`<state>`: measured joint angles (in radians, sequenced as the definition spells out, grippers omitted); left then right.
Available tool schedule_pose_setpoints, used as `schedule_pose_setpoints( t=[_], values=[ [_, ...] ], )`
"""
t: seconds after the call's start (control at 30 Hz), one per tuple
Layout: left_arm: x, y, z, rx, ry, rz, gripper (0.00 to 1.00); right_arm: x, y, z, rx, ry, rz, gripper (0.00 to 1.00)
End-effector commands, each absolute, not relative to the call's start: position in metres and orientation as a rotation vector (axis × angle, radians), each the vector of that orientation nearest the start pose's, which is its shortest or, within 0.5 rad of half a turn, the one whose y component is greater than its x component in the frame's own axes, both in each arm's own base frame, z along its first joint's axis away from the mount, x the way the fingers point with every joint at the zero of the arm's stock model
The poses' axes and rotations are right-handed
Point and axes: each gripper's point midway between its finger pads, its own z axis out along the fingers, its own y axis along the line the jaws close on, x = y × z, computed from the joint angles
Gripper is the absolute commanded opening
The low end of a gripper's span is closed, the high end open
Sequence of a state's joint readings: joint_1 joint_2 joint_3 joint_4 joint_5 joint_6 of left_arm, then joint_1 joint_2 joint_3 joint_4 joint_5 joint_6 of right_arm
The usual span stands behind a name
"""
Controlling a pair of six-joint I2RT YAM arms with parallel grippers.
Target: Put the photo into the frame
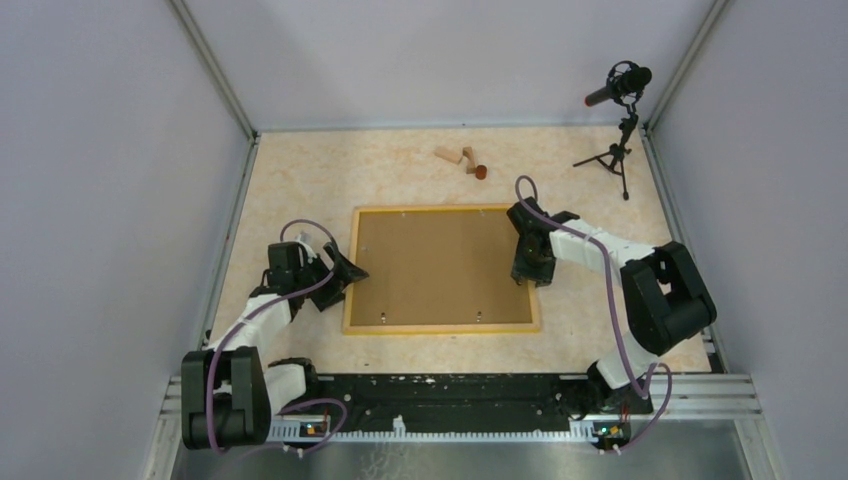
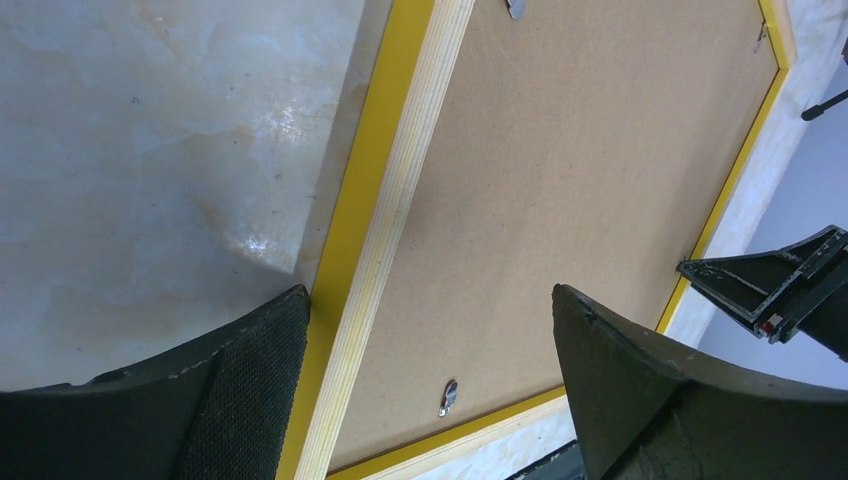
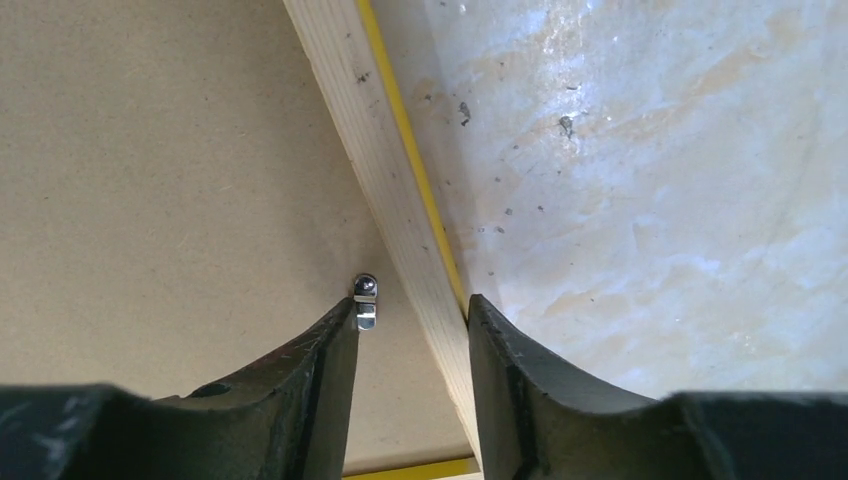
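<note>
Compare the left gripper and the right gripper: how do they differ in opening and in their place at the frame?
The left gripper has its jaws wide apart; the right gripper has them much narrower. The left gripper straddles the left rail of the frame; the right gripper straddles its right rail, beside a small metal clip. Both point down at the frame, one finger over the backing board and one outside the rail.
</note>
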<state>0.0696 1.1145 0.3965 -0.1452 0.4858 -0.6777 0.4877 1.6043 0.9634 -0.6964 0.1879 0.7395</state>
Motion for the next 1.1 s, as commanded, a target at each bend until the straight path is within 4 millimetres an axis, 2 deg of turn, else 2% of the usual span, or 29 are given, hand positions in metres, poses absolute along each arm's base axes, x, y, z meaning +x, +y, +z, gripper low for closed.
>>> schedule_pose_setpoints(
  t=[0.0, 0.13, 0.27, 0.33, 0.4, 0.5, 0.63, 0.83, 0.93, 1.03, 1.07],
  values=[
    [0.246, -0.092, 0.049, -0.656, 2.397, -0.881, 0.94, 0.268, 0.137, 0.022, 0.364, 2.792, -0.009, 0.38],
    [0.244, -0.093, 0.047, -0.659, 2.401, -0.889, 0.94, 0.267, 0.135, 0.022, 0.301, 2.801, -0.019, 0.27],
    [0.243, -0.094, 0.045, -0.663, 2.405, -0.898, 0.94, 0.273, 0.133, 0.021, 0.216, 2.791, -0.045, 0.09],
    [0.242, -0.094, 0.044, -0.666, 2.407, -0.898, 0.93, 0.278, 0.134, 0.019, 0.177, 2.777, -0.041, 0.05],
    [0.242, -0.093, 0.044, -0.666, 2.406, -0.887, 0.94, 0.282, 0.135, 0.018, 0.131, 2.777, -0.039, 0.06],
    [0.241, -0.09, 0.046, -0.671, 2.41, -0.856, 0.96, 0.283, 0.147, 0.021, 0.042, 2.787, 0.055, 0.13],
    [0.239, -0.09, 0.046, -0.712, 2.41, -0.855, 0.97, 0.288, 0.17, 0.027, -0.025, 2.746, 0.236, 0.35],
    [0.231, -0.104, 0.048, -0.734, 2.442, -0.942, 0.96, 0.328, 0.209, 0.045, -0.069, 2.635, 0.455, 0.53],
    [0.222, -0.126, 0.054, -0.632, 2.465, -0.923, 0.96, 0.359, 0.239, 0.055, -0.127, 2.586, 0.569, 0.61],
    [0.193, -0.164, 0.063, -0.555, 2.512, -1.013, 0.94, 0.39, 0.264, 0.064, -0.169, 2.55, 0.64, 0.72],
    [0.183, -0.172, 0.066, -0.527, 2.53, -1.013, 0.94, 0.399, 0.269, 0.067, -0.184, 2.547, 0.637, 0.74]
  ],
)
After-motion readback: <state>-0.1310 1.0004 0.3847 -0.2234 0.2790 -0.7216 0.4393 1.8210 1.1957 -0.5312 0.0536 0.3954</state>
